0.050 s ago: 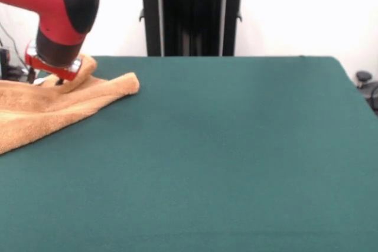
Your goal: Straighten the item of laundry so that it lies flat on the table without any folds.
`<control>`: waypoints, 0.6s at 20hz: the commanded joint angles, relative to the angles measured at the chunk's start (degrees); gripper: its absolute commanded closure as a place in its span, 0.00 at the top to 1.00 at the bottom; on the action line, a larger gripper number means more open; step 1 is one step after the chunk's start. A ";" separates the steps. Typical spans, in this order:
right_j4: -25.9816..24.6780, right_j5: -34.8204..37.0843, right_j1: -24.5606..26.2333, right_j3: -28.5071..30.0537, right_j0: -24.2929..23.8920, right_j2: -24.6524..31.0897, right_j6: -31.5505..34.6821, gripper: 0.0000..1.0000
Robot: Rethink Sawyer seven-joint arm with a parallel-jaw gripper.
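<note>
One towel [56, 107] lies bunched at the table's [224, 157] far left; my gripper [54, 77] presses into it, jaw state unclear.

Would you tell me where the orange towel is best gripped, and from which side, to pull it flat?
Probably the rounded folded end of the towel, nearest the table's middle. It bulges above the felt and has bare table around it, so coming straight down over it and drawing toward the open cloth looks sensible. The gripper sits over another bunched part; whether it is open is hidden.

Bright even light, soft focus — faint shadows, no glare
</note>
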 commanded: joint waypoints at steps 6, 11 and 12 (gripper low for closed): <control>9.42 -8.76 8.38 8.84 6.47 0.63 18.46 1.00; 12.33 -9.00 9.36 8.73 7.78 -0.85 19.37 1.00; 13.53 -8.43 9.47 8.98 8.37 -1.32 20.38 1.00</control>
